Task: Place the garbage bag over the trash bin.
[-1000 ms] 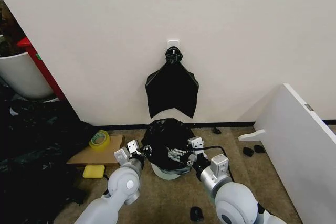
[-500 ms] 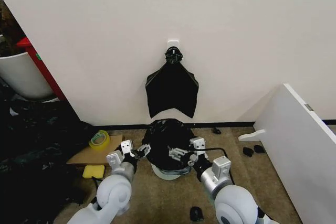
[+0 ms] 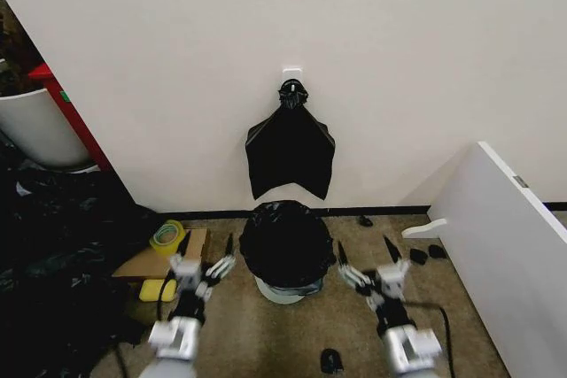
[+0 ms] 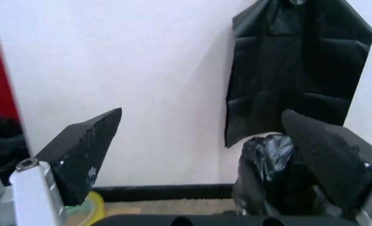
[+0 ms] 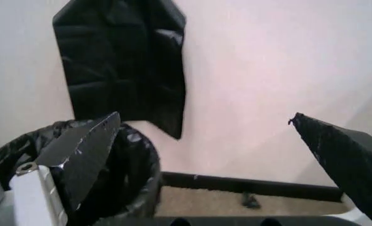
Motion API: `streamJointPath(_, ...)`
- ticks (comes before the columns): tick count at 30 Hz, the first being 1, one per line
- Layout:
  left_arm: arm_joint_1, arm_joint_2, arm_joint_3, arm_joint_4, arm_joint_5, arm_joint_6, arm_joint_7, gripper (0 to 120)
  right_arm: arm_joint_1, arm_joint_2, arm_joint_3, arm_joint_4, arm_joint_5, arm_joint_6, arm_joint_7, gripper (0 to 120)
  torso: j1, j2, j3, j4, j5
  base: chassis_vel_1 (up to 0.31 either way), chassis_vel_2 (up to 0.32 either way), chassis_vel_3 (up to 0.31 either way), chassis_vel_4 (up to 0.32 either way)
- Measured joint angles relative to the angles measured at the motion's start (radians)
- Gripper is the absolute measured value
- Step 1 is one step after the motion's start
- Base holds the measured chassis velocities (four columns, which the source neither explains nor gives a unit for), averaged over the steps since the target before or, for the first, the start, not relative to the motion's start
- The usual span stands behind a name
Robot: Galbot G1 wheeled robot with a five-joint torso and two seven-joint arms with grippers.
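I see the glossy, crinkled garbage bag (image 3: pixel 285 241) draped over the trash bin (image 3: pixel 285 290) by the far wall, left tool (image 3: pixel 205 256) and right tool (image 3: pixel 364 260) spread wide, gripping nothing, either side.

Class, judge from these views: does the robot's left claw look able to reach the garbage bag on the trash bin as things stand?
Probably yes. The left claw hangs open beside the garbage bag, which covers the trash bin, with bare carpet between them.
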Motion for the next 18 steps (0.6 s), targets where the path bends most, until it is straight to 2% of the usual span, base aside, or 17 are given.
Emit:
streamJointPath(6,0.173,-0.079,-0.074,-0.088,0.043,-0.09,0.018,100,-0.075,0.077,0.0,0.024,-0.067,0.112,-0.041,100,0.0,0.0,0.0,0.0,0.0004,0.0,0.0,0.0,0.0)
streamJointPath(11,0.198,-0.105,-0.09,-0.085,0.051,-0.109,0.004,100,-0.076,0.095,-0.016,0.029,-0.077,0.124,-0.05,100,0.0,0.0,0.0,0.0001,0.0005,0.0,0.0,0.0,0.0)
streamJointPath(13,0.175,-0.115,-0.09,-0.049,0.069,-0.128,-0.004,100,-0.069,0.102,-0.024,0.016,-0.076,0.125,-0.053,100,0.0,0.0,0.0,-0.0002,-0.0003,0.0,0.0,0.0,0.0)
streamJointPath(18,0.168,-0.116,-0.049,-0.036,0.086,-0.152,0.007,100,-0.075,0.114,-0.06,0.017,-0.076,0.124,-0.053,100,0.0,0.0,0.0,-0.0001,0.0003,0.0,0.0,0.0,0.0)
